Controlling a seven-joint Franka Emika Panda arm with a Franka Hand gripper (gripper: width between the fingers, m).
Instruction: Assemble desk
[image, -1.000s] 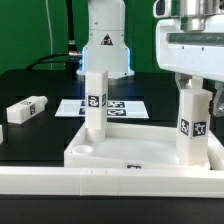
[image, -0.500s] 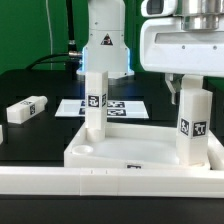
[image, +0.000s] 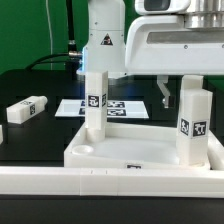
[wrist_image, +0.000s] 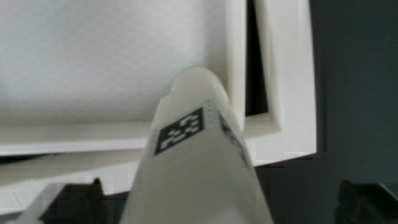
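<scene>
Jaws: my gripper (image: 174, 92) hung above the near-right leg (image: 191, 122); fingers (image: 163, 91) apart, clamped on nothing.
Leg below: it stood upright in the tabletop (image: 140, 150) corner socket, tag facing outward; the wrist view showed its top (wrist_image: 199, 135) between my fingertips.
Second leg (image: 95, 101): upright at the far corner.
Spare leg (image: 24, 109): lay flat on the table, well apart.
Handling: judged rigid, light, smooth plastic; best gripped across flat opposite sides near the top.
</scene>
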